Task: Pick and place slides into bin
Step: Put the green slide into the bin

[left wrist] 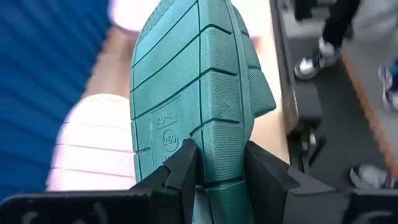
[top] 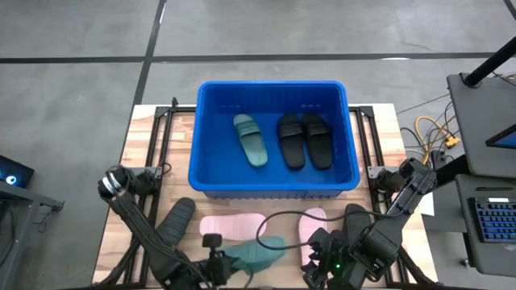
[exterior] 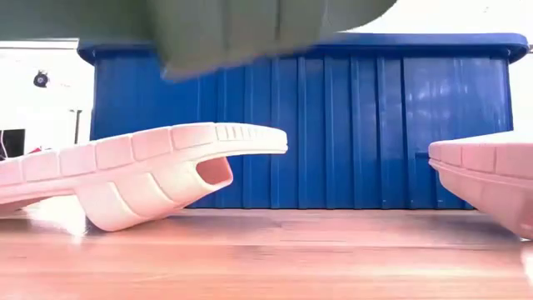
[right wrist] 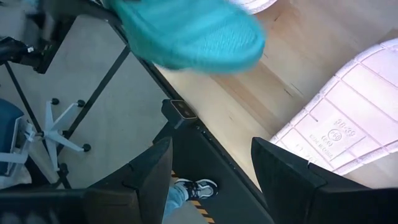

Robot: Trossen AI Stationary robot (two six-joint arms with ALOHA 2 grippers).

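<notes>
Up close, left tool (left wrist: 217,165) pinches the green slide (left wrist: 199,87); right tool (right wrist: 211,180) gapes empty.

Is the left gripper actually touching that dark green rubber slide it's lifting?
Touching. The left wrist view shows the left gripper with both fingers pressed against the dark green rubber slide's ribbed sole.

I get bright, even light; the low view blurs the lifted green slide (exterior: 250,29), background glaring white.

Matt ribbed rubber green slide (left wrist: 199,93), glossy plastic bin (top: 274,181), wooden table (exterior: 266,258).
</notes>
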